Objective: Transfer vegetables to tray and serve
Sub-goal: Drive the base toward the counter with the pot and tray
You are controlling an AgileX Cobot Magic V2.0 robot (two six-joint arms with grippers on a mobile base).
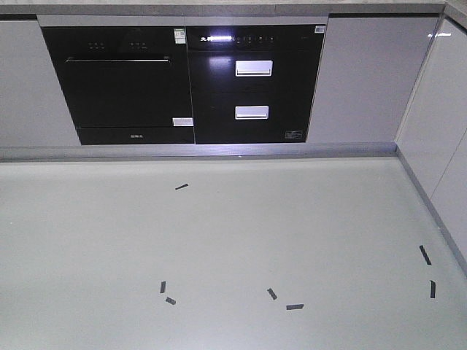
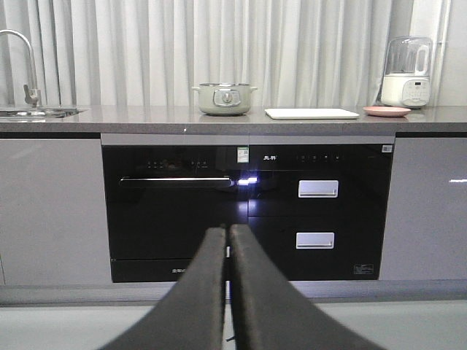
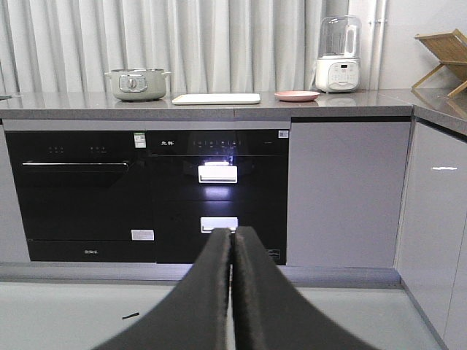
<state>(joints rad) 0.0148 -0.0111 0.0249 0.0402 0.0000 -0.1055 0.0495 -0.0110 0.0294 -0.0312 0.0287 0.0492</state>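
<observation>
The cream-white tray point(image 2: 311, 114) lies flat on the grey countertop point(image 2: 146, 117), also seen as the tray point(image 3: 216, 98) in the right wrist view. A pink plate point(image 2: 387, 111) sits just right of it, the pink plate point(image 3: 297, 95) low and edge-on. The vegetables cannot be made out from this low angle. My left gripper point(image 2: 228, 232) is shut and empty, well back from the counter, above the floor. My right gripper point(image 3: 233, 233) is likewise shut with nothing in it. Neither gripper shows in the front view.
A pale green pot point(image 2: 224, 98) stands left of the tray, a white blender point(image 2: 406, 73) right of the plate, a sink tap point(image 2: 22, 62) at far left. Black built-in appliances point(image 1: 182, 80) fill the cabinet front. Black tape marks point(image 1: 182, 187) dot the floor. A side cabinet point(image 1: 445, 138) runs along the right.
</observation>
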